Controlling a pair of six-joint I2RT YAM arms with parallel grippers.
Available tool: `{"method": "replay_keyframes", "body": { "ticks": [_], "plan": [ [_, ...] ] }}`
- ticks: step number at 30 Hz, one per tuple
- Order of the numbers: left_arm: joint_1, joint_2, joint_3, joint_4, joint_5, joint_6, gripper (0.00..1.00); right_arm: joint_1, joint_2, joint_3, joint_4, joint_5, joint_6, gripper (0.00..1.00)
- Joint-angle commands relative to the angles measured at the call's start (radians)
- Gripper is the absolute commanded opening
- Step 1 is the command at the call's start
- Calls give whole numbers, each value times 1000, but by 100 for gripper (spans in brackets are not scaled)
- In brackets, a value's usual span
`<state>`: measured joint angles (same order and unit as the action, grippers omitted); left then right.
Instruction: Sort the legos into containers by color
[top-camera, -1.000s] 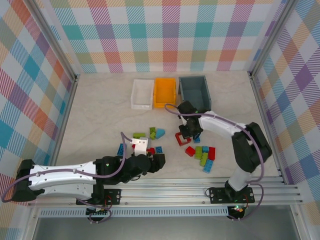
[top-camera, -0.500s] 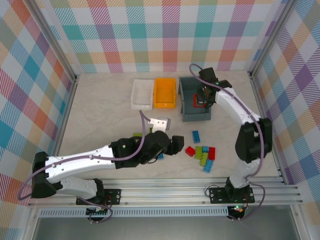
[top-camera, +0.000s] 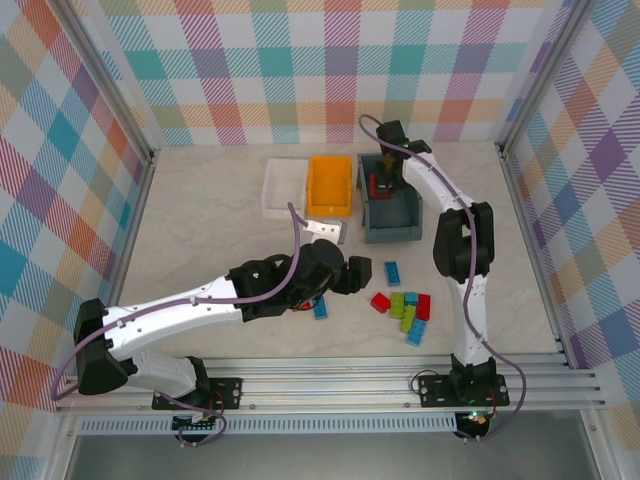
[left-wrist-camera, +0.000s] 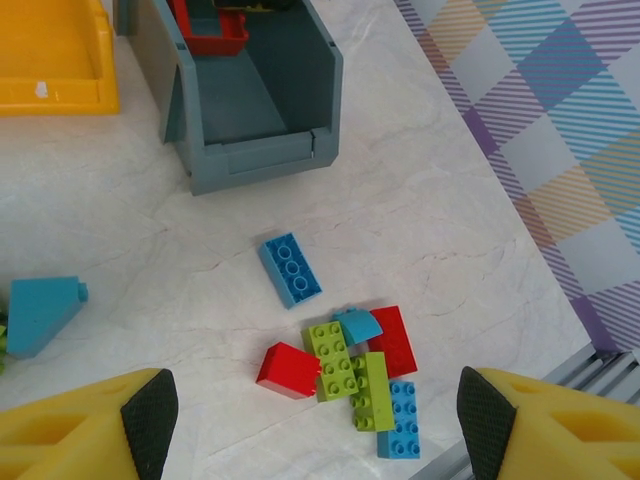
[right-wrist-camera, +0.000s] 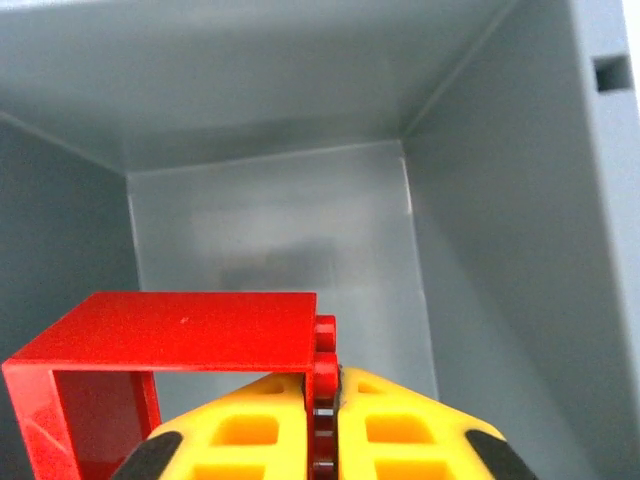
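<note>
Two arms take up most of the top view, and a fair bit is hidden by them. The left arm (top-camera: 180, 310) is stretched low across the table (top-camera: 200, 230) from the near left corner toward the middle. Whatever lies under its wrist is covered, and just one small blue brick (top-camera: 320, 308) and part of a red one are left poking out beside it. The right arm (top-camera: 428, 183) is reached far over the table with its wrist tipped down into the dark grey bin (top-camera: 392, 235), so the bin's back end is blocked from above.

The left gripper (left-wrist-camera: 318, 425) is spread wide with nothing between the pads (left-wrist-camera: 150, 415), which are cut off by the bottom edge of the wrist view. The right gripper (right-wrist-camera: 325, 430) is pinched tight on the studded edge of a red lego (right-wrist-camera: 170, 340), a hollow frame-shaped piece held inside the grey bin. Whether it's touching the floor can't be told.

The orange bin (top-camera: 330, 185) is set just left of the grey one, with the white tray (top-camera: 283, 187) left of that.

A mixed cluster (top-camera: 405, 308) of red, lime green and blue bricks is bunched on the table at the near right. A long blue brick (top-camera: 392, 272) is lying alone between it and the grey bin. In the left wrist view, a blue sloped piece (left-wrist-camera: 40, 312) is seen near the left edge.
</note>
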<state>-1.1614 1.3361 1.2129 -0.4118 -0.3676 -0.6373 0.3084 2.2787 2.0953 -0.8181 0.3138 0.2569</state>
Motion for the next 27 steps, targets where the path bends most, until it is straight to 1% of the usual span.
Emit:
{"method": "replay_keyframes", "body": {
  "ticks": [1,2,5,9,11,12,14,16,18,20,21,24,25,27],
  "plan": [
    [10,-11,18,-60,-38,12,76,-6,8,74,-72,-16,7,19],
    [11,-15,18,-77,-53,8,76,-7,-2,75,-73,-18,8,20],
    [20,-33,17,-130,-82,-13,76,-7,-62,57,-65,-27,0,28],
    [68,-67,6,-211,-78,-62,75,-5,-153,52,-78,-44,-9,39],
    [112,-73,6,-282,-66,-91,75,-1,-211,47,-90,-46,-10,40],
    [144,-74,7,-334,-57,-116,74,5,-251,28,-88,-47,-13,40],
    [226,-72,-8,-404,-5,-159,74,27,-348,-34,-70,-62,-19,40],
    [328,-71,-53,-429,76,-208,73,75,-478,-158,-23,-76,-31,42],
    [420,-68,-106,-410,155,-261,72,144,-609,-302,30,-97,-39,45],
    [506,-54,-156,-359,231,-321,72,220,-742,-482,111,-173,-38,50],
    [542,-41,-180,-320,268,-355,72,256,-815,-588,163,-243,-37,53],
    [618,28,-214,-247,318,-476,73,376,-997,-856,308,-397,-39,64],
    [638,57,-220,-224,336,-517,73,421,-1047,-924,344,-429,-36,68],
    [665,118,-215,-205,353,-593,73,481,-1117,-1017,388,-483,-11,72]
  ]
}}
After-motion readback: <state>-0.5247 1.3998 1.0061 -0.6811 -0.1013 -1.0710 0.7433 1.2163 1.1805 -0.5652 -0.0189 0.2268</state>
